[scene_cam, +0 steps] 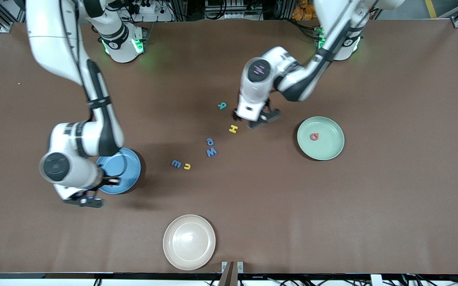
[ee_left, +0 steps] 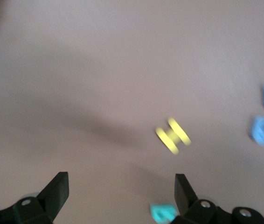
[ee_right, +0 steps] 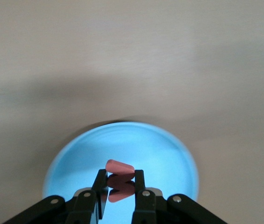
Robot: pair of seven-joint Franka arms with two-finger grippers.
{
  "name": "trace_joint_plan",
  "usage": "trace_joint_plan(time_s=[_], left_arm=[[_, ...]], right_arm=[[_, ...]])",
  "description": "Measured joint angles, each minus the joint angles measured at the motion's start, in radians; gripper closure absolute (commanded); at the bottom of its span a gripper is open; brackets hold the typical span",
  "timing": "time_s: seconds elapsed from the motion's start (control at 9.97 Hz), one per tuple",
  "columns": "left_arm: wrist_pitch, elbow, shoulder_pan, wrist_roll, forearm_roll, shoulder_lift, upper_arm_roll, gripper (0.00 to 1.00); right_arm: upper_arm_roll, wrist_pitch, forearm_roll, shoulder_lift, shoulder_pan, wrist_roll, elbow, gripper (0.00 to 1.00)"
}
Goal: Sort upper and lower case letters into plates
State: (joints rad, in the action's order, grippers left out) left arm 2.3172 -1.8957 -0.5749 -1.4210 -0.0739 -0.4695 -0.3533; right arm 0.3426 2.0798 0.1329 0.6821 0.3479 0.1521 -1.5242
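I counted six loose letters mid-table: teal (scene_cam: 222, 105), yellow H (scene_cam: 233, 128), two blue (scene_cam: 211, 147), another blue (scene_cam: 176, 163), yellow (scene_cam: 187, 166). One red letter (scene_cam: 314, 136) lay in the mint plate (scene_cam: 334, 149), at three o'clock from H. My left gripper (ee_left: 121, 189) hung spread over the H. My right gripper (ee_right: 121, 186) pinched a red letter (ee_right: 120, 166) over the blue plate (ee_right: 169, 154). One cream plate (scene_cam: 189, 242) sat at six.

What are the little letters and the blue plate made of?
The letters, like the yellow H, look like soft foam: flat, thick-cut, no shine. The blue plate looks like matte plastic or ceramic, smooth with a soft sheen; I can't tell which. The right end effector holds a red letter over it.
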Motion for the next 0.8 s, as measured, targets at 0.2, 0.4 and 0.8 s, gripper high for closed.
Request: trace_joint_plan(time_s=[0.2,0.4,0.8], left_arm=[[0.0,0.131,-0.131,-0.14,0.0,-0.105,0.001,0.0],[0.0,0.222,-0.21,-0.175,-0.007,-0.21,0.008,0.0],[-0.001,0.225,-0.228,-0.143,-0.107,-0.275,0.014,0.0]], right_arm=[[-0.003,0.008,0.001,0.004,-0.026,-0.016,-0.019,0.97],[-0.014,0.011,0.001,0.007,-0.01,-0.015,-0.05,0.06],[-0.028,0.029,0.001,0.01,-0.007,-0.015,-0.076,0.0]])
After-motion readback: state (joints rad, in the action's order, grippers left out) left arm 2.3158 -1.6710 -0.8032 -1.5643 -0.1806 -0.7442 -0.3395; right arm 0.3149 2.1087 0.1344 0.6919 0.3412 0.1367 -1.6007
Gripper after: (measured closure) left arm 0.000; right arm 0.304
